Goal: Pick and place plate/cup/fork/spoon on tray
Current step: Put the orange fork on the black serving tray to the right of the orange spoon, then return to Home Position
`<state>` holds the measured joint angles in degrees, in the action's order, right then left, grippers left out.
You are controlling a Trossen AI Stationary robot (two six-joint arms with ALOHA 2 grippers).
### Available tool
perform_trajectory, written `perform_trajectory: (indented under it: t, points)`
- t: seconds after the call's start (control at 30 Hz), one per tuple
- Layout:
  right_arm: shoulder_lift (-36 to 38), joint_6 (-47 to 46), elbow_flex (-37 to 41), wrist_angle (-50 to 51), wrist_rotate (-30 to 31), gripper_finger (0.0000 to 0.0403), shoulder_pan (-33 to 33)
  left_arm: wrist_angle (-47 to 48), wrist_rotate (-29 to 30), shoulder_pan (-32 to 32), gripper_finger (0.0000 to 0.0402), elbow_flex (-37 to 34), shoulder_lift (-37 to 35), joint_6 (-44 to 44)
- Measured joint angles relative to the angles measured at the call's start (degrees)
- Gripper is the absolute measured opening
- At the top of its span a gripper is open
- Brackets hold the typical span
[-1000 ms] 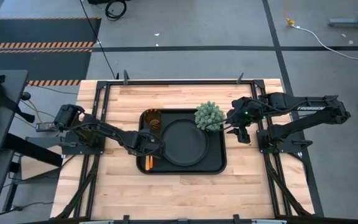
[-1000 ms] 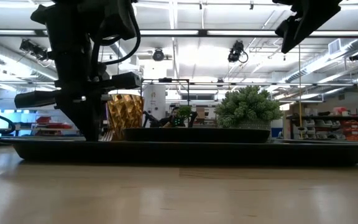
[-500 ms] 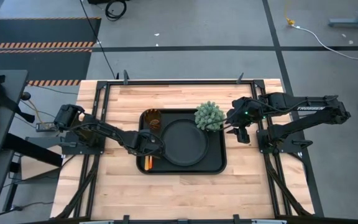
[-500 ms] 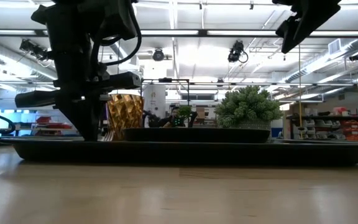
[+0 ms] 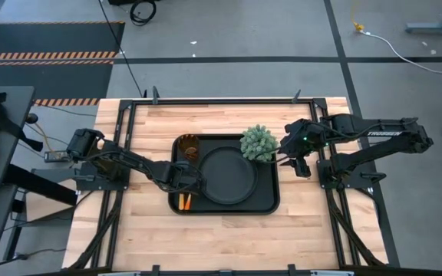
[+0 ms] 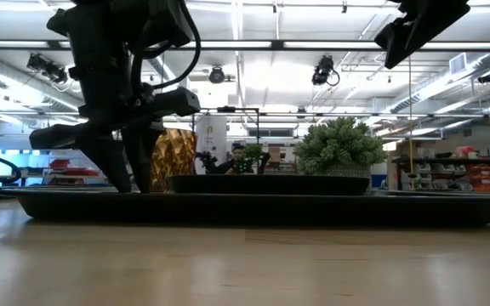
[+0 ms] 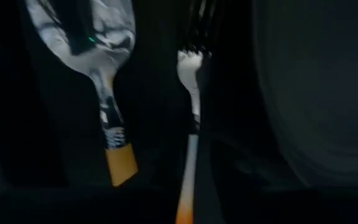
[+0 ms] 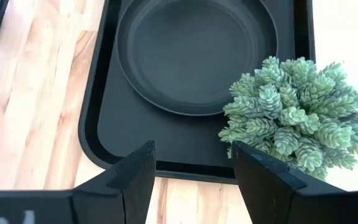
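From above, the tray (image 5: 225,178) sat at the middle of the tabletop (image 5: 229,230), with the plate (image 5: 226,175) at its centre, the cup (image 5: 188,145) at the plate's ten o'clock and a plant ball (image 5: 258,142) at its two o'clock. The left pincer (image 5: 184,181) hung over the tray's nine o'clock edge, just above the orange handles there (image 5: 183,202); whether it was open I could not tell from this height. The right pincer (image 5: 288,152) waited at the tray's three o'clock side, beside the plant. In the low view the left pincer (image 6: 130,166) reached down to the tray (image 6: 253,207) with its fingers spread and nothing between them, the cup (image 6: 173,151) behind it. The left wrist view showed the spoon (image 7: 101,68) and fork (image 7: 191,106) lying side by side on the tray, apart, next to the plate (image 7: 316,93). In the right wrist view the right pincer (image 8: 191,180) stood half open and empty above the tray's edge (image 8: 95,118), the plate (image 8: 197,53) and plant (image 8: 294,112) ahead.
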<state>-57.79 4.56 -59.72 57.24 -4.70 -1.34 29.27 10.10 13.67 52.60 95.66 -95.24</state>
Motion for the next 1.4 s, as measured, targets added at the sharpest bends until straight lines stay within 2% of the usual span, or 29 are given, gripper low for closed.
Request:
perform_trajectory:
  t: [0.17,0.23,0.43,0.6,0.77,0.9,1.0,1.03,1.13,1.27,1.33,1.4]
  points:
    - [1.9,2.2,-1.3,0.9,-1.2,0.0216,0.1,-3.4,-2.4,0.0,0.0143,0.0,-0.5,-0.4]
    - [3.2,2.6,-3.0,1.1,-2.2,0.0216,0.5,-4.9,-3.3,0.0,0.0154,0.0,-1.2,-3.6]
    - [6.9,2.7,-6.6,-0.8,-3.1,0.0216,0.9,-7.1,-0.2,0.1,0.0147,0.0,-2.7,-6.9]
    - [9.1,3.5,-6.7,-0.2,-7.3,0.0205,0.3,-9.9,0.6,-0.5,0.0131,0.0,-2.7,-7.1]
    - [10.4,3.0,-6.7,1.0,-8.7,0.0151,-0.8,-13.4,3.5,-0.8,0.0118,0.0,-2.7,-2.8]
    - [10.5,4.0,-6.7,0.4,-9.0,0.0081,-1.4,-15.4,4.6,-0.7,0.0115,0.0,-2.7,-1.6]
    - [9.9,5.6,-6.7,-1.0,-10.6,0.002,-2.1,-18.2,3.2,-0.7,0.0117,0.0,-2.7,-0.8]
    - [9.4,5.9,-6.7,-1.6,-11.7,0.0011,-2.5,-19.3,2.5,-0.7,0.012,0.0,-2.7,0.0]
    - [7.6,5.4,-6.6,-1.8,-14.3,0.0012,-3.6,-21.8,2.0,-0.6,0.0139,0.0,-2.7,3.2]
    - [6.5,4.1,-6.6,-2.1,-14.4,0.0005,-4.5,-23.3,-0.7,-0.6,0.0192,0.0,-2.7,4.6]
    - [6.5,3.3,-6.6,-2.2,-12.8,0.0006,-4.7,-22.9,-2.7,-0.7,0.0225,0.0,-2.7,6.8]
    - [6.6,2.2,-6.6,-1.7,-8.4,0.0011,-4.7,-23.2,-3.6,-0.6,0.0256,0.0,-2.7,10.5]
